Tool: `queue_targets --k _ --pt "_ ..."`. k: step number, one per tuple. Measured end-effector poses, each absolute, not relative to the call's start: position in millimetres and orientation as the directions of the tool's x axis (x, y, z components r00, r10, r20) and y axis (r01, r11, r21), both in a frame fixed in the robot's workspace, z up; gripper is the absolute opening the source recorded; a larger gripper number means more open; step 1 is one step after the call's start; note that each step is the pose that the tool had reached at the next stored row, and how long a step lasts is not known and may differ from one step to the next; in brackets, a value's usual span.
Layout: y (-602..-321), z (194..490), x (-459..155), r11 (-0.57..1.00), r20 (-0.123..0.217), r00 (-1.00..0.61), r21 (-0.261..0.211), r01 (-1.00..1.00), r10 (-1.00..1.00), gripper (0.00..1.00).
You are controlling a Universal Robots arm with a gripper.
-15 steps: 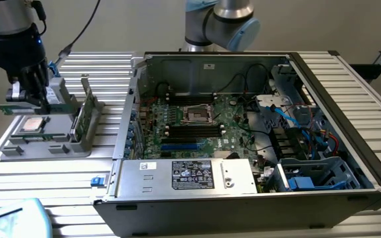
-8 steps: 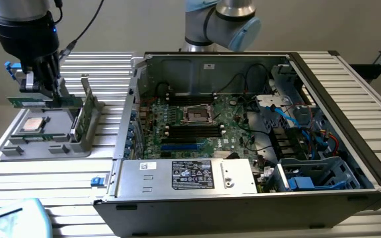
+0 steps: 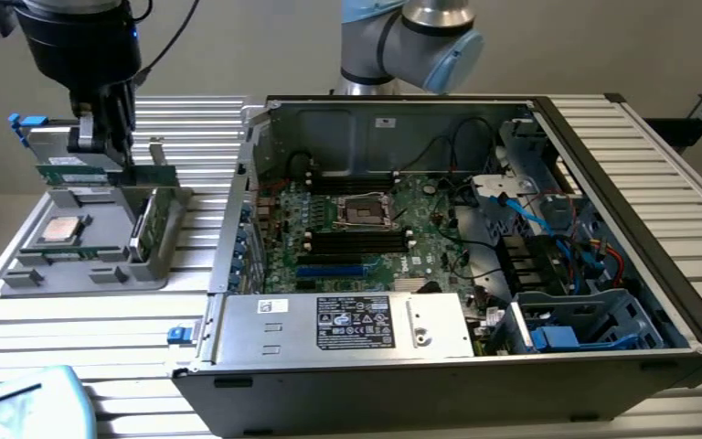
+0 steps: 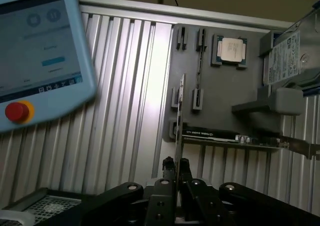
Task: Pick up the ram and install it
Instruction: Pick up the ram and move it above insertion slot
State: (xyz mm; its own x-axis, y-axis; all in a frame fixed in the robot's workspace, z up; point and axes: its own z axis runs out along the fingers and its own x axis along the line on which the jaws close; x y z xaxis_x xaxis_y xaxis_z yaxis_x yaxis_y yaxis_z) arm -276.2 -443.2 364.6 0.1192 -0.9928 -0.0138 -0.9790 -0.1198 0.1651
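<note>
Ram [image 3: 73,170]: 1 green stick, found pinched on edge between the 2 fingers of the gripper [image 3: 101,151], whose jaws stand pressed almost together on the board. Location: over the grey parts tray [image 3: 77,279] at the exterior view's left, well apart from the open computer case [image 3: 449,393]. In the wrist view the ram [image 4: 180,111] shows edge-on, running out from the gripper [image 4: 176,165] above the parts tray [image 4: 225,96], near the processor [image 4: 232,48] and the card [image 4: 215,134] stored there. Whether its lower edge is clear of the tray's holder cannot be told. Assessment: the pick-up step is in hand, with the grip made. Installation is not yet begun, and the black memory slots [image 3: 357,240] on the motherboard [image 3: 430,219] stand bare. Requirement for the next move, as judged: lift straight, keep the stick upright and square, line it up along 1 slot, then press down evenly.
</note>
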Motion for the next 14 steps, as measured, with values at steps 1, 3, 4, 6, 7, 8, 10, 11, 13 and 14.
queue_targets --k 1,3,4,6,7,8,10,11,13,14 --pt "-443 367 -272 -0.12 -0.014 0.119 0.167 -0.979 -0.993 0.14" --pt "-443 371 -264 -0.12 -0.014 0.119 0.171 -0.978 -0.993 0.14" --pt "-444 373 -259 -0.12 -0.014 0.119 0.173 -0.978 -0.993 0.14" --pt "-444 377 -250 -0.12 -0.014 0.119 0.178 -0.977 -0.993 0.14" --pt "-444 379 -246 -0.12 -0.014 0.119 0.179 -0.976 -0.993 0.14" --pt "-444 381 -242 -0.12 -0.014 0.119 0.181 -0.976 -0.993 0.14" --pt "-444 385 -233 -0.12 -0.015 0.119 0.185 -0.975 -0.993 0.14" --pt "-444 387 -229 -0.12 -0.015 0.119 0.186 -0.975 -0.993 0.14" --pt "-444 390 -220 -0.12 -0.015 0.119 0.188 -0.975 -0.993 0.14" --pt "-444 390 -215 -0.12 -0.015 0.119 0.188 -0.975 -0.993 0.14"
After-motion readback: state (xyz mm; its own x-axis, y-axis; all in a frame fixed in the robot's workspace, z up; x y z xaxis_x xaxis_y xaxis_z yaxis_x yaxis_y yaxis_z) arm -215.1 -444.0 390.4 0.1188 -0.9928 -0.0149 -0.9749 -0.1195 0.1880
